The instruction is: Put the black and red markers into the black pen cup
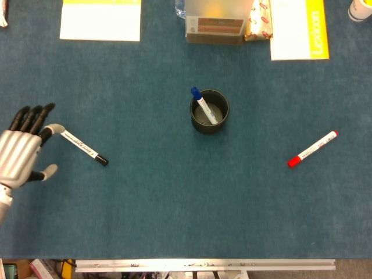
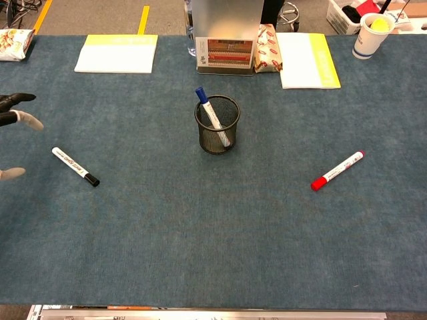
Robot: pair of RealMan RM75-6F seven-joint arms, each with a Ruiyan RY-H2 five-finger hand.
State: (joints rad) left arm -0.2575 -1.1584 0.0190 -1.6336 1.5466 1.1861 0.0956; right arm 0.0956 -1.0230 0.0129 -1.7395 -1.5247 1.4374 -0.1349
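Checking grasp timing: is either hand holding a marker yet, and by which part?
Nothing is held. The left hand is open beside the black marker, not gripping it; the right hand is out of view.
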